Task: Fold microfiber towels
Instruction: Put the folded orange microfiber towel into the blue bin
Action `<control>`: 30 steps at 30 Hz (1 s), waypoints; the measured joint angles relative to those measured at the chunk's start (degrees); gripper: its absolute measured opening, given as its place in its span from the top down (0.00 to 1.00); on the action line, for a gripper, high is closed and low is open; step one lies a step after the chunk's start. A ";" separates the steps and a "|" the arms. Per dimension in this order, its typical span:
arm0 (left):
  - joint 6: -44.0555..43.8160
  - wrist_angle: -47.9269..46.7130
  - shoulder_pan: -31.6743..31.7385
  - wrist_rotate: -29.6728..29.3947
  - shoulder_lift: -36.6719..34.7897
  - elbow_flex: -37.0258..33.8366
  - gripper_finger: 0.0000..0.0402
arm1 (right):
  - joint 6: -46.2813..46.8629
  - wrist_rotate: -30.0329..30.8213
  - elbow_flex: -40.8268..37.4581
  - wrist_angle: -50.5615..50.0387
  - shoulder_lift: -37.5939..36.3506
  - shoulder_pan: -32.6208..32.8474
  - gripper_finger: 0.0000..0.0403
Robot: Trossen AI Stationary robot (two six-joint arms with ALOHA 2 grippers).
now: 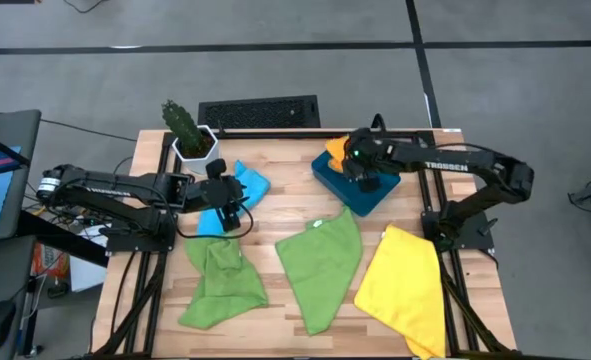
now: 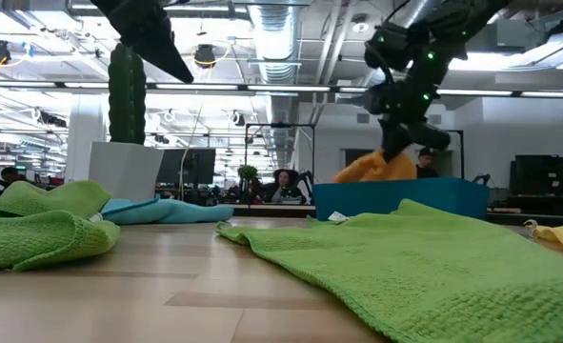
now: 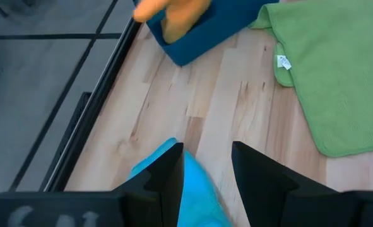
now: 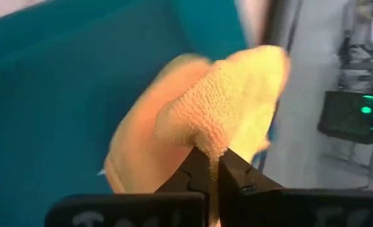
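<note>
My right end effector (image 4: 213,165) pinches the orange towel (image 4: 199,120) just above the teal bin (image 1: 360,188); my left end effector (image 3: 206,167) hangs part-open over the blue towel (image 3: 195,195), gripping nothing.

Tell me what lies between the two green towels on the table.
Only bare wood. In the high view a strip of tabletop separates the left green towel from the middle green towel; nothing sits in it.
</note>
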 joint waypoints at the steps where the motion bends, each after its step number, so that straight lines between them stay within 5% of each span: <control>1: 0.04 0.11 0.00 0.00 0.00 0.00 0.68 | 0.07 0.05 -1.04 -0.04 0.00 0.78 0.94; 8: 0.13 0.17 0.00 0.00 0.00 0.00 0.68 | 1.45 3.20 -4.65 -1.08 -0.17 6.07 0.93; 30: 0.17 1.01 0.00 0.44 0.00 0.00 0.68 | 16.63 2.93 -3.47 -23.84 -0.19 17.92 0.55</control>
